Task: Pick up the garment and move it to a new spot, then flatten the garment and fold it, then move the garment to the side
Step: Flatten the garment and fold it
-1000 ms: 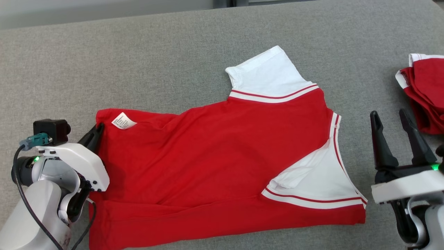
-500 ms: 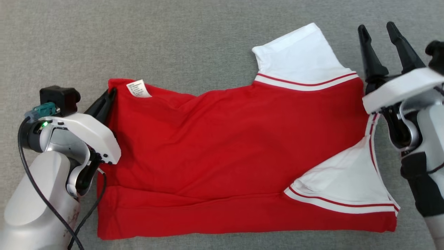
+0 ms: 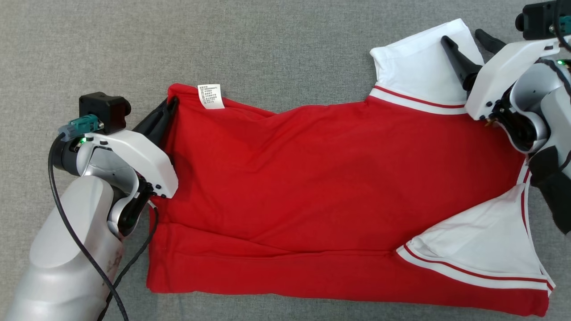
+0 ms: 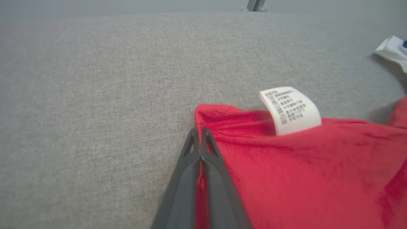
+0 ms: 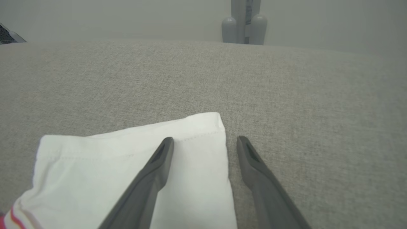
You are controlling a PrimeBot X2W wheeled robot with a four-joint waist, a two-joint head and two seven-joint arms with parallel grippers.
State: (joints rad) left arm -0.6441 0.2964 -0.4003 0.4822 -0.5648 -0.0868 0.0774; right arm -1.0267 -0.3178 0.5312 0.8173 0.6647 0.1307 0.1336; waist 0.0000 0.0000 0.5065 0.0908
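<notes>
The garment [image 3: 339, 187], a red shirt with white sleeves, lies spread on the grey surface. My left gripper [image 3: 167, 107] is shut on the garment's far-left corner, beside a white label [image 3: 211, 96]. In the left wrist view red cloth [image 4: 286, 171] is pinched between the closed left gripper [image 4: 198, 132], just left of the label [image 4: 290, 109]. My right gripper [image 3: 464, 38] stands open over the far white sleeve [image 3: 415, 62]. In the right wrist view this gripper [image 5: 205, 140] straddles the edge of the sleeve [image 5: 111, 165], one finger above the cloth, the other above bare surface.
The grey fabric table [image 3: 267, 44] stretches far and left of the shirt. A second white sleeve [image 3: 482, 236] lies folded over the near-right part. A grey post [image 5: 244, 22] stands beyond the table's far edge.
The head camera has shifted, and the red pile at the right has left the picture. My right gripper has gone from beside the shirt up to the far white sleeve, still open. The left grip holds.
</notes>
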